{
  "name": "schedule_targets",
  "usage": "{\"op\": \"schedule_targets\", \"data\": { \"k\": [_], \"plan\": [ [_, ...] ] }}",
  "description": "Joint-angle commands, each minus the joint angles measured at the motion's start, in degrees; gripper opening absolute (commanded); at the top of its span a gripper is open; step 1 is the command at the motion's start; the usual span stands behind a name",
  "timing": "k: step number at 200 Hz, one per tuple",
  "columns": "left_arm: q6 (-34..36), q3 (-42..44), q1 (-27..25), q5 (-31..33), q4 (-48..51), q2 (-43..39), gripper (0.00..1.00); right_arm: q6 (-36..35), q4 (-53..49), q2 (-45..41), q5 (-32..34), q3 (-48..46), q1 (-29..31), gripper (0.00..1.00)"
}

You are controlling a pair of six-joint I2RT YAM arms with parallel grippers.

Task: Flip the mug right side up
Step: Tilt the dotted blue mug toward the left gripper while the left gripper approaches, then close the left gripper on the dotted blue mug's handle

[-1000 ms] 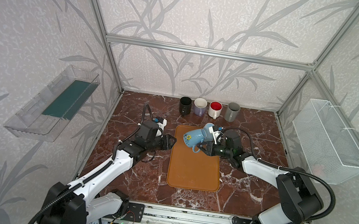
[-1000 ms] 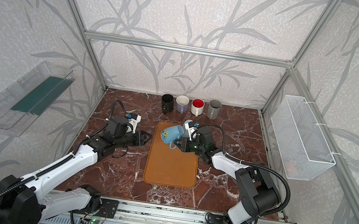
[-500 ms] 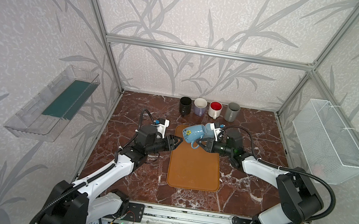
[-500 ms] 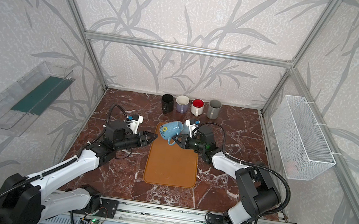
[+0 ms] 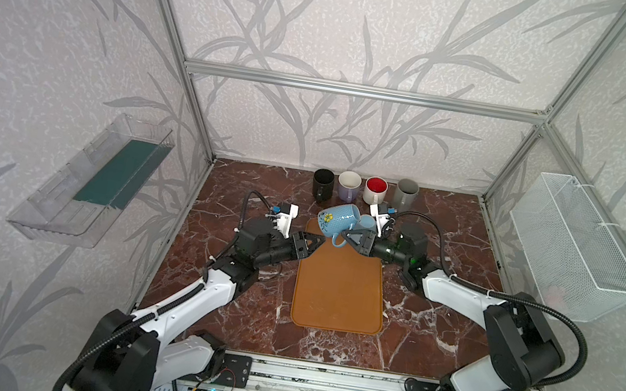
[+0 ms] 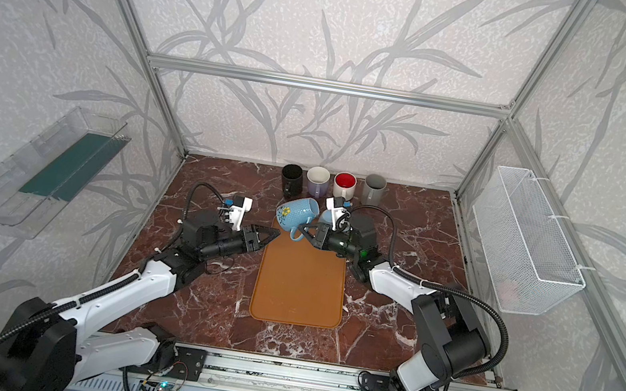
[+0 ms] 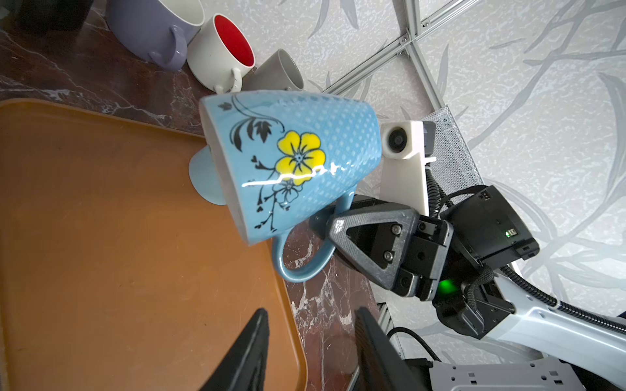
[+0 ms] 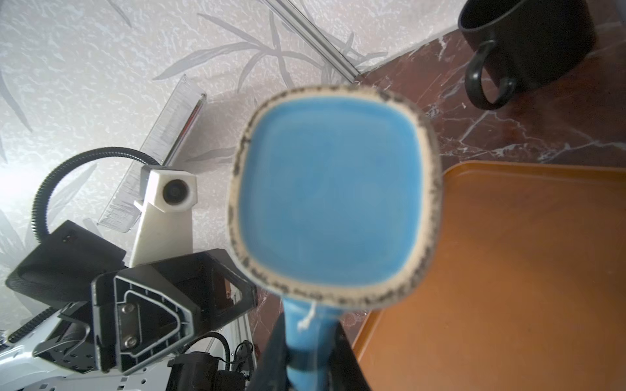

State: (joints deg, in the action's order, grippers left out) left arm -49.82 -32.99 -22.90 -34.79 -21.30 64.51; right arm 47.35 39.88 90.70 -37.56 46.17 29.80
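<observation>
The mug (image 5: 335,221) is glossy sky-blue ceramic. Its wall is pressed with a fine grid of dimples and painted with a yellow flower on black stems. The body tapers from a wide mouth to a narrower base (image 8: 333,196), which the right wrist view shows as a rounded square of blue glaze inside a bare, speckled foot ring. The mug hangs in the air over the far end of the tray (image 5: 338,293), carried by the right pincer (image 5: 345,238), whose black, open-framed triangular fingers are clamped on the looped handle (image 7: 298,267). It is tilted, nearer to lying on its side than to upright. Its long axis runs from the mouth, low and turned toward the tray and the left arm, up to the base, which faces the right arm's wrist camera. The handle sits on the underside. The left pincer (image 5: 318,240) points at the mug from close by without touching it, its fingers (image 7: 254,348) parted with nothing between them. The tray is a smooth orange-brown rounded rectangle with a raised lip, lying on the desk (image 5: 263,180) of red-brown marble veined with white. At the back, a black mug (image 5: 322,183), a lilac mug (image 5: 348,187), a red-lined mug (image 5: 375,191) and a grey mug (image 5: 406,193) stand upright in a row.
</observation>
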Motion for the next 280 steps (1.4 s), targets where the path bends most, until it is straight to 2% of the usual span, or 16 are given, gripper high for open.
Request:
{"op": "schedule_targets", "data": {
  "k": [1,61,95,131,151,170,196,213,235,280],
  "plan": [
    [-1.8,1.0,-0.2,-1.4,-4.2,0.9,0.45,2.2,9.1,-1.2,-1.2,3.0,0.5,0.0],
    [-4.3,1.4,-0.3,-1.5,-11.1,7.2,0.45,3.2,9.5,-0.8,-1.4,2.1,1.3,0.0],
    [-9.3,3.2,-0.4,-4.6,-23.3,13.6,0.44,3.1,11.3,0.1,-0.8,-2.3,1.7,0.0],
    [-10.5,3.6,-0.8,-5.2,-26.4,15.6,0.43,2.9,10.2,0.2,-0.6,-1.6,1.6,0.0],
    [-7.9,3.3,-1.2,-4.1,-22.0,13.8,0.43,3.5,8.6,0.3,0.0,-0.9,1.6,0.0],
    [-2.2,1.9,-2.5,-1.4,-12.0,10.7,0.43,4.4,6.6,0.1,1.3,-0.3,1.7,0.0],
    [7.6,-2.0,-6.3,6.7,5.8,5.7,0.43,6.1,3.6,-0.7,3.2,0.7,1.6,0.0],
    [11.9,-4.1,-9.0,13.1,13.5,3.4,0.43,7.9,0.5,-1.3,4.4,1.6,1.7,0.0],
    [14.8,-6.3,-11.7,18.9,18.4,2.5,0.43,9.5,-2.8,-2.4,5.9,2.7,2.0,0.0],
    [18.6,-11.2,-16.3,24.1,23.3,6.0,0.41,12.8,-7.8,-5.6,10.1,3.1,2.8,0.0]
  ]
}}
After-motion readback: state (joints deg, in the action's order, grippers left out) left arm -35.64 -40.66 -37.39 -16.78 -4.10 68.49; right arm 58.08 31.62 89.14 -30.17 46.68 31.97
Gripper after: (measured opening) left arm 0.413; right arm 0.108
